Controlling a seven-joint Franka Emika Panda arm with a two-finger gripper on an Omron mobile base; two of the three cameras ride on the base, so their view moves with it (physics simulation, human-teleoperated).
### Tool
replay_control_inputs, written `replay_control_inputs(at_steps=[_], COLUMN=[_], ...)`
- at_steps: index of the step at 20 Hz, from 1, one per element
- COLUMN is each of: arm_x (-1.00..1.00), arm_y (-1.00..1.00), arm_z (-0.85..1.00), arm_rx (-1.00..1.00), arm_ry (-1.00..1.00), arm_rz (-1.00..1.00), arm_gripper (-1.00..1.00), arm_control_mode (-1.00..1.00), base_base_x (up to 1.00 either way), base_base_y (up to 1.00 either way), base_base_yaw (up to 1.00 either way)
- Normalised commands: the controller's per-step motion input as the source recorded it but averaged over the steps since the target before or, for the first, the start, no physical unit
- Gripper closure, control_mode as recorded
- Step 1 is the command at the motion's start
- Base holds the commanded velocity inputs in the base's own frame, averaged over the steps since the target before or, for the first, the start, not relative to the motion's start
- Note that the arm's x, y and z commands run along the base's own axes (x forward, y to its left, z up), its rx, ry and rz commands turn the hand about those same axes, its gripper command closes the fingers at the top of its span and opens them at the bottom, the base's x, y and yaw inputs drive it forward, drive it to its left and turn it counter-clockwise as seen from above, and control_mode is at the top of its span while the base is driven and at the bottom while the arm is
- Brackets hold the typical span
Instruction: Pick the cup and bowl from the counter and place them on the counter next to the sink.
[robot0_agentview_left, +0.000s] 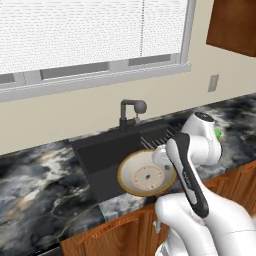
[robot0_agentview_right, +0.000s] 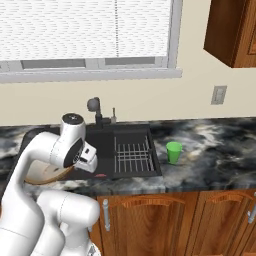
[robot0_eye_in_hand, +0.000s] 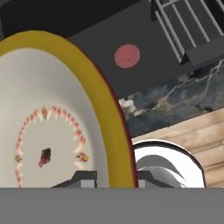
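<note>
Tool (robot0_eye_in_hand: 114, 178) grips the bowl (robot0_agentview_left: 146, 174) by its rim, one finger inside and one outside, nearly closed. Bowl hangs tilted above the sink (robot0_agentview_left: 107, 155) and the front edge of the surface (robot0_agentview_left: 35, 180). Cup (robot0_agentview_right: 174, 152) stands on the surface right of the sink's ribbed drainer (robot0_agentview_right: 132, 156), close beside it.

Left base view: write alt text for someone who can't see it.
The white arm's gripper holds the bowl by its rim, tilted over the front edge of the sink. Black marble counter runs either side, with a dark faucet below a blinded window behind.
</note>
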Motion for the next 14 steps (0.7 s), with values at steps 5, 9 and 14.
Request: replay_control_inputs(at_steps=[5, 9, 14], arm_x=[0.34, 0.07, 0.0], arm_y=[0.94, 0.9, 0.82], arm_z=[-0.04, -0.05, 0.0], arm_rx=[-0.02, -0.02, -0.05], arm_ry=[0.0, -0.01, 0.12], arm_rz=[-0.24, -0.14, 0.0], arm_gripper=[1.0, 1.0, 1.0], arm_control_mode=[-1.0, -1.0, -1.0], base_base_x=[0.0, 0.0, 0.0], base_base_y=[0.0, 0.0, 0.0], base_base_yaw=[0.0, 0.0, 0.0])
